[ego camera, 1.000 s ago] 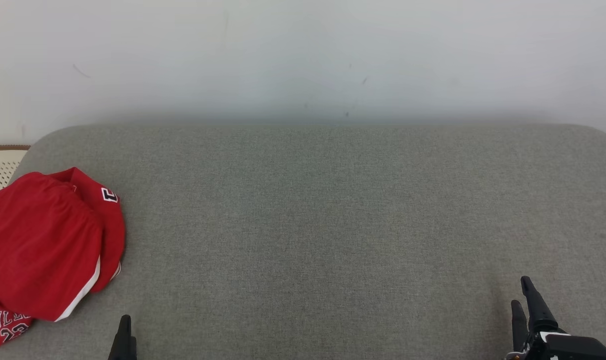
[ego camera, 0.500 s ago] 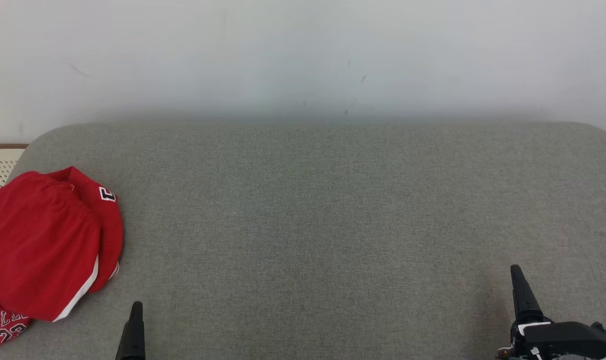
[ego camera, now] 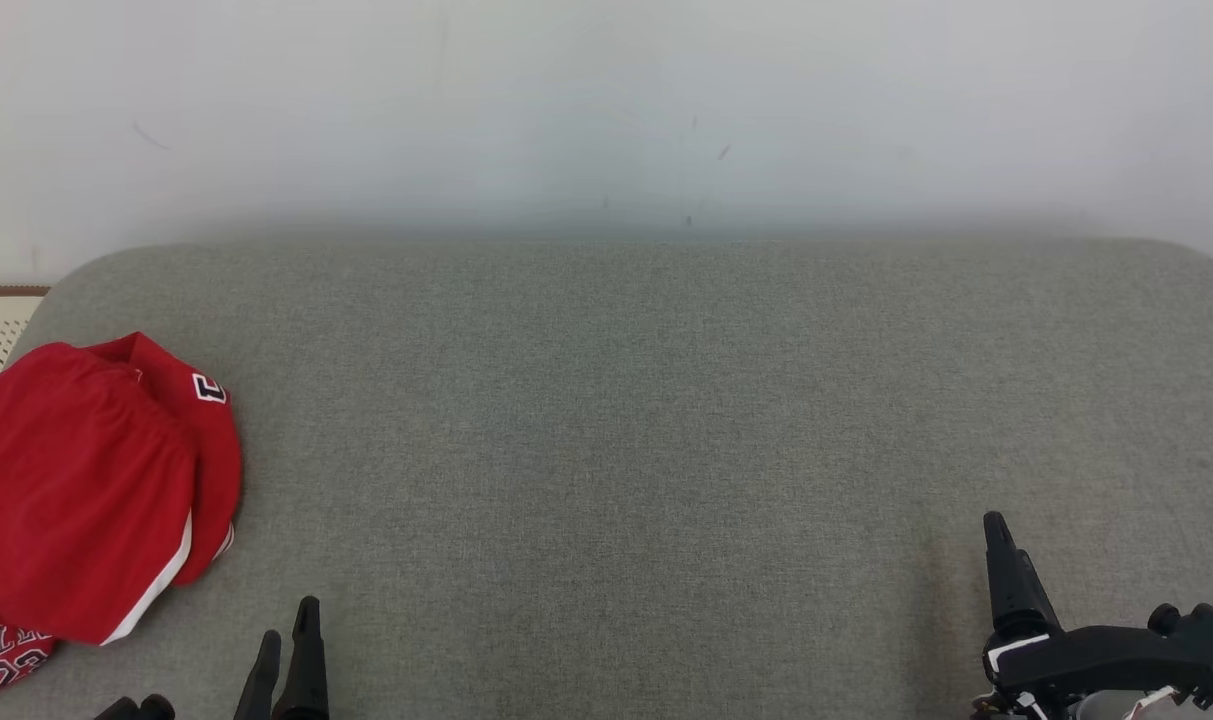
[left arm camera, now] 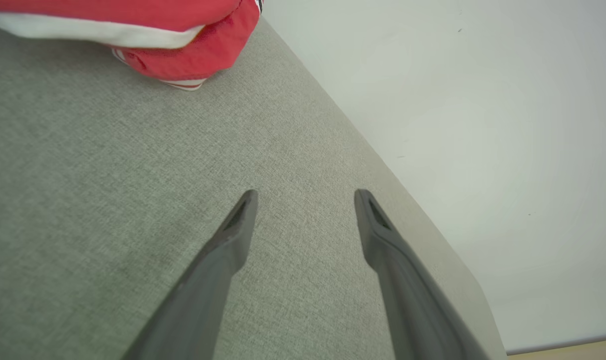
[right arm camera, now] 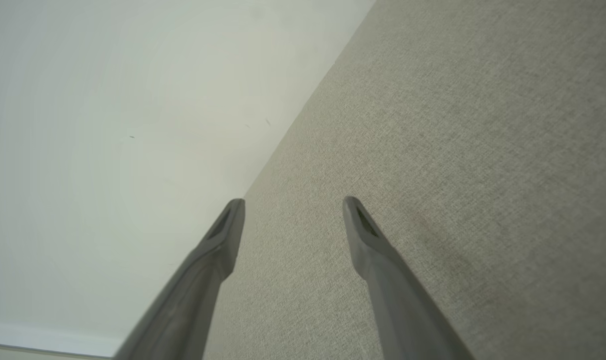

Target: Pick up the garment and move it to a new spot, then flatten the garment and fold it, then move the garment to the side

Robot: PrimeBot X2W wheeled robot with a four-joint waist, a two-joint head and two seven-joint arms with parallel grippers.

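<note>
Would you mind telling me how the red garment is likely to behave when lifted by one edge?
The red garment lies in soft overlapping layers, so it will probably droop and unfold when lifted. It looks like thin sports fabric, so likely light and perhaps slippery.

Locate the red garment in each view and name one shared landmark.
Head view: red garment at far left, on the grey cushion.
Left wrist view: red garment along the top edge, left.
Right wrist view: grey cushion right, white wall left.
Shared landmark: cushion's edge against the wall.
</note>
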